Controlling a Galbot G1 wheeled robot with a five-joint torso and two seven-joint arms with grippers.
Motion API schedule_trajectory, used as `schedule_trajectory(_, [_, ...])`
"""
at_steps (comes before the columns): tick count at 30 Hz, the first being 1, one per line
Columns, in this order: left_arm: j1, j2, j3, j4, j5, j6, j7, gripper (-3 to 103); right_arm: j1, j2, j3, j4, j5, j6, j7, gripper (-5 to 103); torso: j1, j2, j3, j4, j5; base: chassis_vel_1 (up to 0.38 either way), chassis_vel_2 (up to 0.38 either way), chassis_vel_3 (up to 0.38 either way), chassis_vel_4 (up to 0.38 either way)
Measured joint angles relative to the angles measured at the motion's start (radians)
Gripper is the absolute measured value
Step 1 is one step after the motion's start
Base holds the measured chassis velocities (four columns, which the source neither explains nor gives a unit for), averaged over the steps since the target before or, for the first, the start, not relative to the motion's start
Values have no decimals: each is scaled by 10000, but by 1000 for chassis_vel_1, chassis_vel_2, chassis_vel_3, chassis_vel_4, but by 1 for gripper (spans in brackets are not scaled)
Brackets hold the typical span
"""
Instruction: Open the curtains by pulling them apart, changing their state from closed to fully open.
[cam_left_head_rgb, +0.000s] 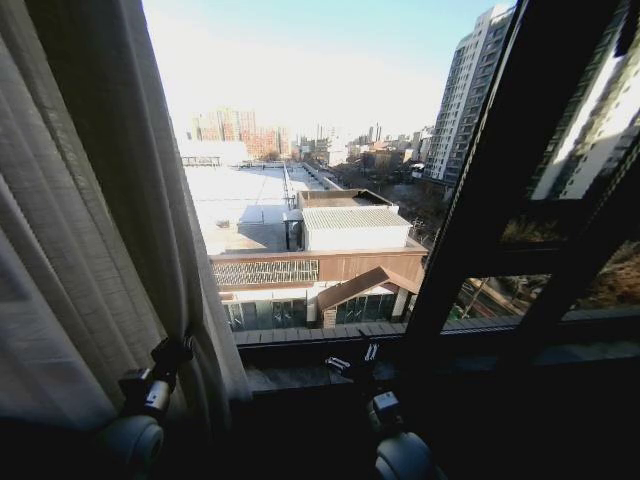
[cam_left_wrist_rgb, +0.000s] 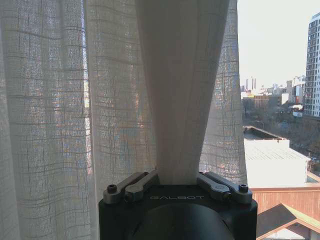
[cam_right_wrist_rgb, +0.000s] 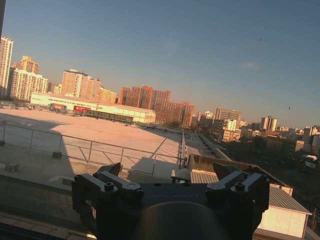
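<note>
One sheer white curtain (cam_left_head_rgb: 80, 230) hangs bunched at the left side of the window, its pleats pushed together. My left gripper (cam_left_head_rgb: 172, 352) sits low at that panel's inner edge. In the left wrist view the left gripper (cam_left_wrist_rgb: 177, 181) is shut on a thick fold of curtain (cam_left_wrist_rgb: 180, 80) that rises straight up between its fingers, with more curtain fabric (cam_left_wrist_rgb: 50, 110) spread behind. My right gripper (cam_left_head_rgb: 352, 360) hovers just above the window sill at the centre. It is open, and the right gripper (cam_right_wrist_rgb: 170, 176) has nothing between its fingers, only bare glass and the city beyond.
A dark window sill (cam_left_head_rgb: 300, 378) runs across below both grippers. Thick dark frame bars (cam_left_head_rgb: 500, 170) slant up the right side of the window. The glass between the curtain and the bars is uncovered.
</note>
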Motion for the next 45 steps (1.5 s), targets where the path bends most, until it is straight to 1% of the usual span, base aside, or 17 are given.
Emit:
schedule_trajectory(7, [-94,-19,-149,97,-78,-11,-299,1,-33,115,15,-37,-102,59,0,100,0,0,0,0,0,0,0,0,0])
schedule_trajectory(10, [-418,-198,-401,345,-83,43,-1298,1,-61,183,6,-61,-164,69,0,100,-1,0,0,0,0,0,0,0,0])
schedule_trajectory(13, [-1122,-401,-1060,1022,-118,264,-3639,1,-156,237,6,-78,-241,127,-4,100,0,0,0,-1,1,0,0,0,0])
schedule_trajectory(15, [-1298,-421,-1215,1198,-124,265,-4210,1,-181,247,6,-90,-260,146,-5,100,0,0,0,-2,0,0,0,0,0])
schedule_trajectory(18, [-2230,-454,-2096,2140,-240,28,-6785,1,-236,306,-21,-159,-341,208,-21,100,0,0,0,-2,4,0,0,0,0])
schedule_trajectory(19, [-2230,-454,-2096,2140,-240,28,-6785,1,-236,306,-21,-159,-341,208,-21,100,0,0,0,-2,4,0,0,0,0])
schedule_trajectory(21, [-2683,-325,-2585,2774,-247,-72,-8029,1,-232,339,-53,-193,-360,214,-27,100,0,0,0,-2,3,0,0,0,0])
schedule_trajectory(26, [-2828,-115,-3029,3142,-100,92,-8582,-1,-204,366,-92,-279,-365,214,-34,100,0,-1,1,6,-6,0,0,0,0])
schedule_trajectory(32, [-2046,-129,-2690,2490,873,396,-7382,25,-92,402,-270,-488,-366,215,-37,100,0,0,1,0,-1,0,0,0,0])
schedule_trajectory(35, [-837,-499,-2388,1312,1552,766,-4906,36,37,442,-396,-589,-366,203,-37,100,0,0,0,1,0,0,0,0,0])
schedule_trajectory(36, [-837,-499,-2388,1312,1552,766,-4906,36,37,442,-396,-589,-366,203,-37,100,0,0,0,1,0,0,0,0,0])
schedule_trajectory(39, [51,-547,-2286,470,1314,880,-2906,52,115,414,-460,-606,-341,184,-33,100,-3,0,0,1,1,0,0,0,0])
schedule_trajectory(40, [51,-547,-2286,470,1314,880,-2906,52,115,414,-460,-606,-341,184,-33,100,-3,0,0,1,1,0,0,0,0])
schedule_trajectory(41, [176,-517,-2285,379,1163,819,-2578,57,128,398,-463,-606,-323,178,-28,100,-3,0,0,2,1,0,0,0,0])
schedule_trajectory(43, [672,-336,-2360,207,604,100,-702,68,212,321,-458,-597,-164,129,-3,100,-3,0,0,0,1,0,0,0,0])
schedule_trajectory(44, [672,-336,-2360,207,604,100,-702,68,212,321,-458,-597,-164,129,-3,100,-3,0,0,0,1,0,0,0,0])
schedule_trajectory(45, [836,-275,-2424,204,496,-183,23,68,259,297,-442,-578,-69,18,48,100,-3,0,0,0,1,0,0,0,0])
